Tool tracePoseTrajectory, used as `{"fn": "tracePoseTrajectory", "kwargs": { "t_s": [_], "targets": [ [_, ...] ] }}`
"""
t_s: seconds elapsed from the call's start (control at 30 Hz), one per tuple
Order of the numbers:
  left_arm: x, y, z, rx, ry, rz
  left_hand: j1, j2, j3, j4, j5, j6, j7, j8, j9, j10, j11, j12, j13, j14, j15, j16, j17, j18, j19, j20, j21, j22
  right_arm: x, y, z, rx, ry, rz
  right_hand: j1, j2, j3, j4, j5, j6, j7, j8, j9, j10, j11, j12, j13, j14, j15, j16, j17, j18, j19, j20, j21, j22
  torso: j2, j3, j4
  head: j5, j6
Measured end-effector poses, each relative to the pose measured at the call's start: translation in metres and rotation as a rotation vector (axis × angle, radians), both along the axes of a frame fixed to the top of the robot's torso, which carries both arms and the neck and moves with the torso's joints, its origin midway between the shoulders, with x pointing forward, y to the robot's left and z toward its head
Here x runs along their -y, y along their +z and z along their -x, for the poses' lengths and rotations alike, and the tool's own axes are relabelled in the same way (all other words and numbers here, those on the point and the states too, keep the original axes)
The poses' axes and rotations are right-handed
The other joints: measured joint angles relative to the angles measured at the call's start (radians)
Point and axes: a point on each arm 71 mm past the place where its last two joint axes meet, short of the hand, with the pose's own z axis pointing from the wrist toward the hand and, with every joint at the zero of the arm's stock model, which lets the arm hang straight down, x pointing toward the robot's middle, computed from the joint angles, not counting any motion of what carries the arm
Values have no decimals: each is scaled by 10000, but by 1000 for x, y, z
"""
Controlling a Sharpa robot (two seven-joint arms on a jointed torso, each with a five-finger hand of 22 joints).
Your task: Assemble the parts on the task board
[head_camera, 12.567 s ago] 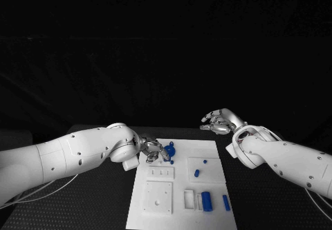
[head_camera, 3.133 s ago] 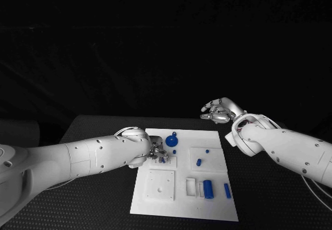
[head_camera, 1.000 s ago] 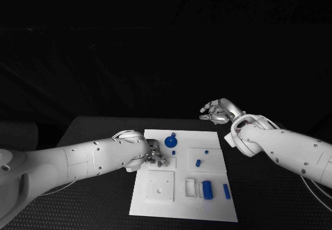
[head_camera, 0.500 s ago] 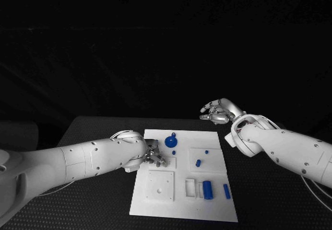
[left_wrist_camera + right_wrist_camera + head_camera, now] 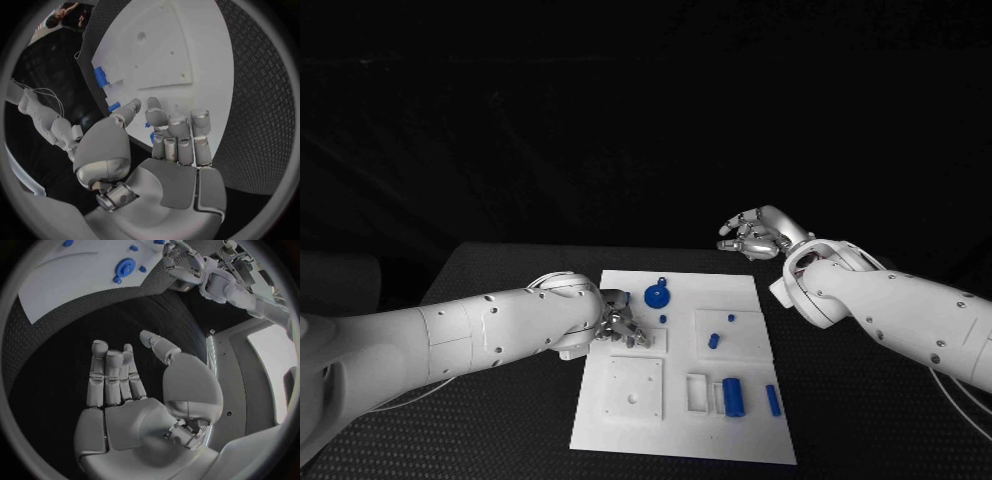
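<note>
We see the left hand [image 5: 620,326] low over the white board's [image 5: 678,440] far-left part, fingers apart, holding nothing. The right hand [image 5: 757,234] hangs empty beyond the board, fingers loosely spread. Blue pieces [image 5: 731,394] lie on the board.

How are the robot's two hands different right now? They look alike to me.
The left hand is down at the task board, fingertips among the small blue parts; the right hand hangs beyond the board's far edge, above bare table. The left hand's fingers curl toward the board; the right hand's are loosely spread, holding nothing. Both are silver, on white arms.
</note>
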Motion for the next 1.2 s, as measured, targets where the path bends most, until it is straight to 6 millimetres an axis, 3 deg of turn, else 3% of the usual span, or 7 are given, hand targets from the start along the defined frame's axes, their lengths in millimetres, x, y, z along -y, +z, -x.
{"fn": "tracePoseTrajectory", "kwargs": {
  "t_s": [0.13,0.33,0.47,0.53,0.9,1.07,1.2],
  "targets": [
    [-2,14,-5,214,225,452,21,-73,-193,-26,0,-428,89,-204,11,-318,90,-254,-43,-341,49,-239,-69,0,-223,60,-181,-27,1,0,0,-1,-17,6,0,0,0,0,0,-37,24,0,0,0,0,0,0,0,0,0,0,-3,0,0,0,0,-1,0,-2,6,13],
    [-10,27,-5,397,438,930,179,45,-247,28,0,-1612,552,-928,-445,-1179,547,-1036,-387,-1093,483,-992,-460,0,-890,267,-757,-235,5,0,0,-5,-76,29,0,0,0,0,0,-39,23,0,0,0,0,0,0,0,0,0,1,-13,0,1,0,-1,-9,6,-2,-11,31],
    [-11,36,-5,537,510,1192,333,200,-247,27,0,-2218,888,-1426,-902,-1593,805,-1723,-714,-1433,821,-1623,-812,-164,-1237,410,-1194,-432,6,0,0,-4,-97,36,0,0,0,0,0,-40,23,0,-1,1,0,0,0,0,0,0,-10,-47,0,1,0,-1,-10,8,-2,-15,42],
    [-11,37,-4,551,523,1250,410,277,-261,41,0,-2310,948,-1570,-1076,-1584,845,-1905,-812,-1441,844,-1758,-907,-273,-1237,409,-1283,-483,7,0,0,-4,-105,39,0,0,0,0,0,-40,22,0,0,1,0,0,-2,0,0,0,-10,-48,0,1,0,-1,-10,8,0,-16,43],
    [-3,36,2,680,100,884,546,592,-414,194,0,-2586,1140,-2083,-1705,-1553,981,-2558,-1080,-1448,988,-2209,-1138,-269,-1292,394,-1560,-612,6,-1,0,-18,-103,37,0,0,0,0,0,-56,5,0,-1,1,1,0,-9,0,0,0,-9,-55,1,1,0,-2,-2,5,0,-30,60],
    [-1,32,6,900,-193,421,287,850,-485,612,0,-2773,1233,-2402,-2066,-1463,1072,-2973,-1241,-1463,1109,-2494,-1273,-268,-1325,428,-1744,-696,7,-1,1,-22,-107,38,0,0,0,0,40,-56,4,0,-1,2,1,0,-9,0,0,0,-9,-57,1,1,0,-3,0,4,0,-35,47],
    [-1,26,9,1050,-382,68,120,819,-503,991,0,-2780,1238,-2460,-2255,-1418,1118,-3214,-1328,-1412,1162,-2596,-1330,-265,-1362,391,-1815,-735,7,-1,1,-23,-114,40,0,0,0,0,40,-56,3,0,-1,2,1,0,-8,0,0,0,-9,-60,1,1,0,-3,0,2,0,-36,40]
  ]
}}
